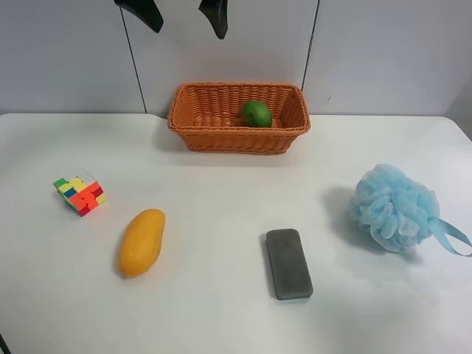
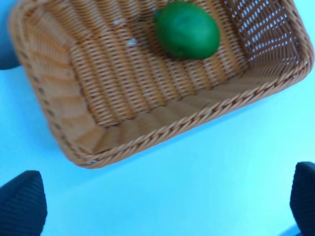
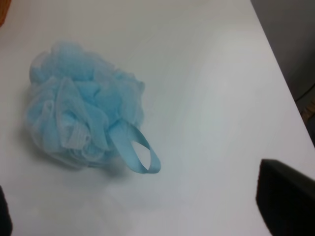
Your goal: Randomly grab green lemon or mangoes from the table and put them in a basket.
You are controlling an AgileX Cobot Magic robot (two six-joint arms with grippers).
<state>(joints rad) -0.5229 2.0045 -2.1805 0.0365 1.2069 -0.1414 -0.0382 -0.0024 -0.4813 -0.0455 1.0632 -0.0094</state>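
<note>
The green lemon (image 1: 257, 113) lies inside the orange-brown wicker basket (image 1: 193, 125) at the back middle of the white table (image 1: 221, 206). The left wrist view shows the lemon (image 2: 187, 30) in the basket (image 2: 123, 128) too. The yellow-orange mango (image 1: 141, 242) lies on the table at the front of the exterior high view's left, well apart from both grippers. My left gripper (image 1: 186, 28) hangs open and empty above and behind the basket; its fingertips (image 2: 22, 206) stand wide apart. My right gripper (image 3: 147, 211) is open and empty over the table beside a blue bath pouf.
A coloured puzzle cube (image 1: 80, 195) sits behind the mango. A grey sponge block (image 1: 288, 263) lies at the front middle. The blue mesh bath pouf (image 1: 392, 208) with a ribbon loop (image 3: 140, 152) sits near the table's edge at the view's right.
</note>
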